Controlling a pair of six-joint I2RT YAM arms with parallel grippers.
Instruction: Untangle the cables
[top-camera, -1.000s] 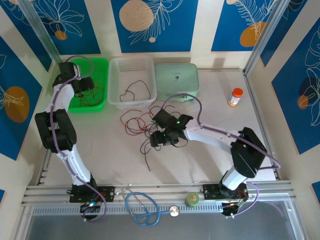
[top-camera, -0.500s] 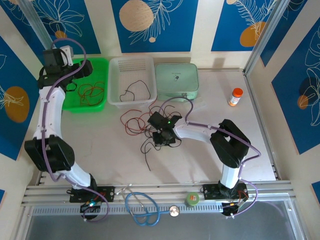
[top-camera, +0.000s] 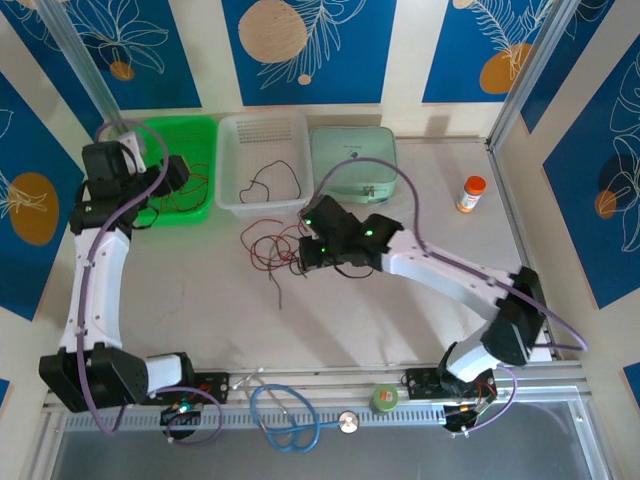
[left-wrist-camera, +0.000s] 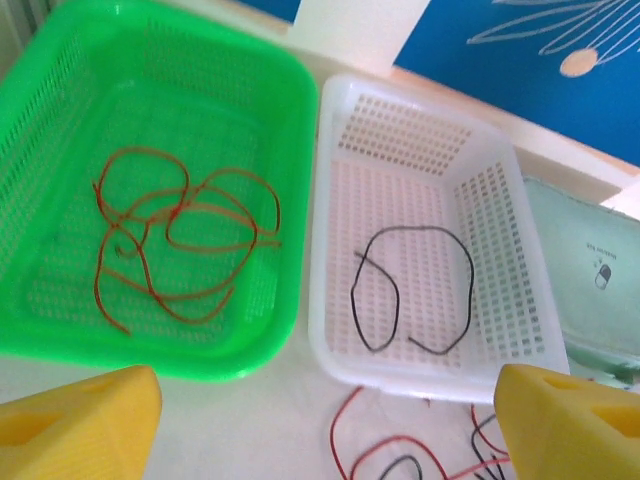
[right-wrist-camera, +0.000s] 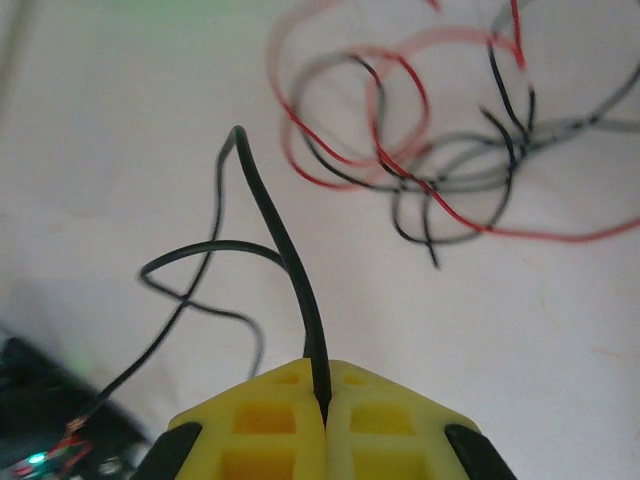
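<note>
Left wrist view: the bottom edge cuts off the yellow ribbed fingertips (left-wrist-camera: 80, 420) and the tangle of thin red and black wires (left-wrist-camera: 400, 458); the right edge cuts off the pale green lidded box (left-wrist-camera: 600, 290). Right wrist view: the tangle is blurred; one black wire (right-wrist-camera: 290, 260) has its end hidden between closed yellow pads (right-wrist-camera: 260, 425).

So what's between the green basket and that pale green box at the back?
A white basket sits between the green basket and the pale green box, with one black cable lying in it. The top view shows all three in a row.
</note>
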